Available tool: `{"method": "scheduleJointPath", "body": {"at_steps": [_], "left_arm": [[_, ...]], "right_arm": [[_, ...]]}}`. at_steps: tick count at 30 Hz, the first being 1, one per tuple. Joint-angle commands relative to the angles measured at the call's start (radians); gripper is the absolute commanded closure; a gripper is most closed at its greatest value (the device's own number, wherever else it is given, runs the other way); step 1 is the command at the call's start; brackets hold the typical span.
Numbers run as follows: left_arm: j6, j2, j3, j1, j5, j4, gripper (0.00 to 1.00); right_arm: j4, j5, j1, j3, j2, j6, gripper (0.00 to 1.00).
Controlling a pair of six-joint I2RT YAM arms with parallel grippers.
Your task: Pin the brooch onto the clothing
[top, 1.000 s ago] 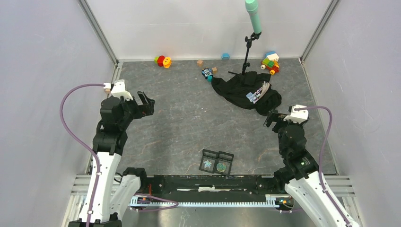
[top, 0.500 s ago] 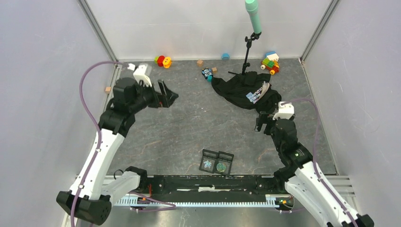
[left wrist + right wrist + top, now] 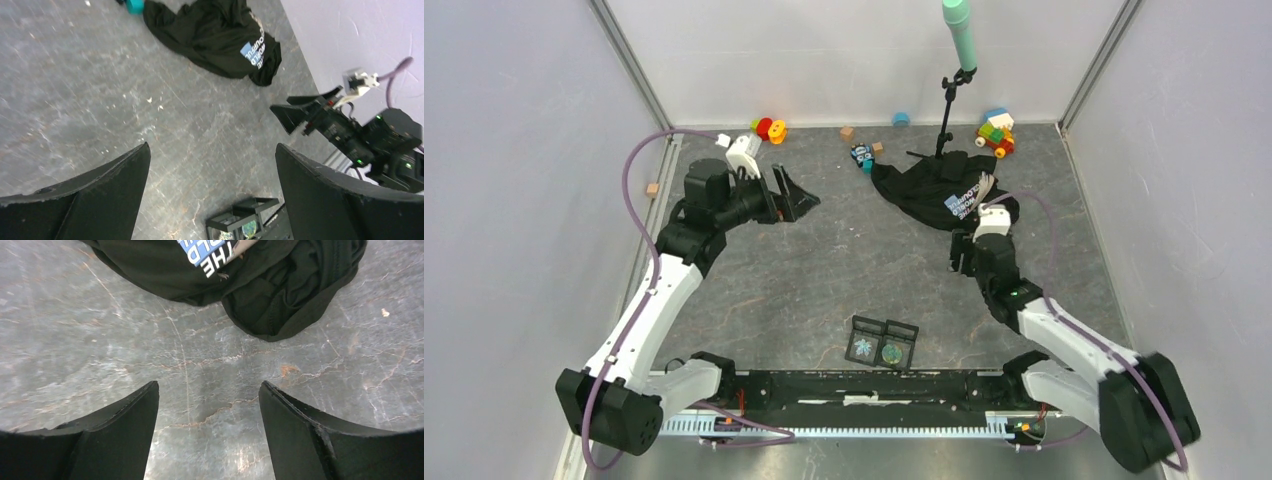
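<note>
Black clothing (top cam): the clothing (image 3: 929, 190) lies bunched up at the far right of the grey tabletop (image 3: 844, 270), by the foot of a stand (image 3: 946, 115).
Left end effector (top cam): the left end effector (image 3: 802, 203) is spread wide with nothing in it, over the far left of the tabletop.
Right end effector (top cam): the right end effector (image 3: 960, 258) is just on the near side of the clothing.
Black boxes (top cam): two little black boxes (image 3: 884, 342) sit near the front edge, well apart from the clothing.
Left wrist cam: fingers (image 3: 90, 200) gaping, clothing (image 3: 215, 35) way off ahead.
Right wrist cam: fingers (image 3: 110, 435) parted and empty, with the clothing (image 3: 280, 295) just past the tips and its white lettering (image 3: 207, 265) showing.
</note>
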Motion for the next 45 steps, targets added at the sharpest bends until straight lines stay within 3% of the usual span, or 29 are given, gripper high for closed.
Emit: {"method": "scheduleJointPath", "body": {"at_steps": [1,12,14,15,16,18,19,24,32,38,40,42,44,45], "left_arm": [[-0.069,0.022,-0.013,0.000,0.090,0.072,0.00],[-0.042,0.028,-0.006,0.009,0.063,0.039,0.00],[-0.042,0.034,-0.006,0.010,0.067,0.039,0.00],[-0.042,0.036,-0.006,0.010,0.068,0.039,0.00],[-0.044,0.039,-0.008,0.011,0.069,0.039,0.00],[-0.044,0.042,-0.007,0.010,0.072,0.040,0.00],[-0.044,0.044,-0.007,0.010,0.074,0.039,0.00],[-0.047,0.044,-0.006,0.012,0.080,0.039,0.00],[-0.044,0.046,-0.008,0.012,0.077,0.037,0.00],[-0.024,0.030,-0.005,0.016,0.028,0.019,0.00],[-0.019,0.028,-0.007,0.019,0.016,0.019,0.00],[-0.018,0.032,-0.008,0.019,0.013,0.019,0.00],[-0.019,0.043,-0.008,0.019,0.021,0.019,0.00],[-0.022,0.048,-0.007,0.019,0.025,0.018,0.00]], "right_arm": [[0.200,0.075,-0.009,0.065,0.191,-0.030,0.23],[0.312,-0.138,-0.137,0.263,0.525,-0.012,0.18],[0.307,-0.157,-0.140,0.304,0.576,-0.008,0.22],[0.305,-0.166,-0.143,0.321,0.596,-0.007,0.29],[0.302,-0.186,-0.145,0.340,0.616,-0.010,0.45],[0.275,-0.213,-0.145,0.378,0.645,-0.013,0.88],[0.256,-0.229,-0.146,0.396,0.650,-0.011,1.00],[0.284,-0.325,-0.100,0.374,0.585,0.005,1.00],[0.256,-0.250,0.116,0.439,0.499,-0.008,1.00],[0.248,-0.197,0.285,0.549,0.529,-0.046,1.00],[0.222,-0.175,0.298,0.591,0.546,-0.053,0.90],[0.188,-0.138,0.298,0.610,0.546,-0.056,0.61],[0.169,-0.106,0.298,0.597,0.525,-0.069,0.41],[0.162,-0.086,0.298,0.577,0.507,-0.075,0.35]]}}
